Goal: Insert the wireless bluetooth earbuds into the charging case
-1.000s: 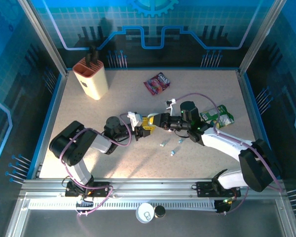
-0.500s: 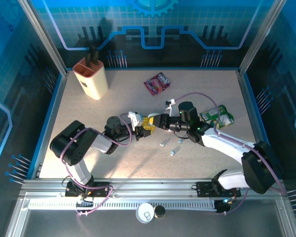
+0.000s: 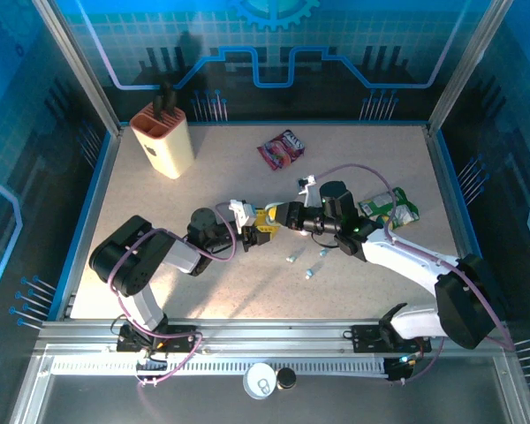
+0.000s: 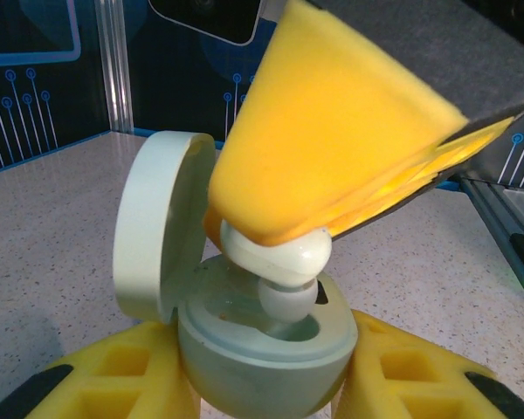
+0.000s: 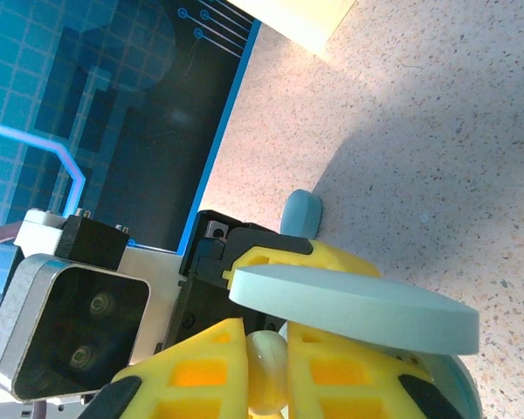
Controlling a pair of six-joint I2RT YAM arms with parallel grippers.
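A pale teal charging case (image 4: 244, 349) stands upright with its lid (image 4: 153, 227) swung open to the left. My left gripper (image 4: 264, 397) is shut on the case's base. From above, the right gripper's yellow fingers (image 4: 332, 140) pinch a white earbud (image 4: 284, 262) whose rounded tip sits in the case's well. In the right wrist view the right gripper (image 5: 266, 367) is shut on that earbud, just under the open lid (image 5: 358, 301). From above, both grippers meet mid-table, left (image 3: 250, 227) and right (image 3: 270, 218). Three loose earbuds (image 3: 292, 258) lie just in front of them.
A pale blue rounded piece (image 5: 301, 214) lies on the table behind the left gripper. A tan knife block (image 3: 163, 140) stands far left, a red snack bag (image 3: 283, 148) at the back, a green bag (image 3: 390, 207) by the right arm. A cup (image 3: 260, 381) sits beyond the near rail.
The right gripper has tightened on the earbud and hardly moved. The left arm and case have stayed put.
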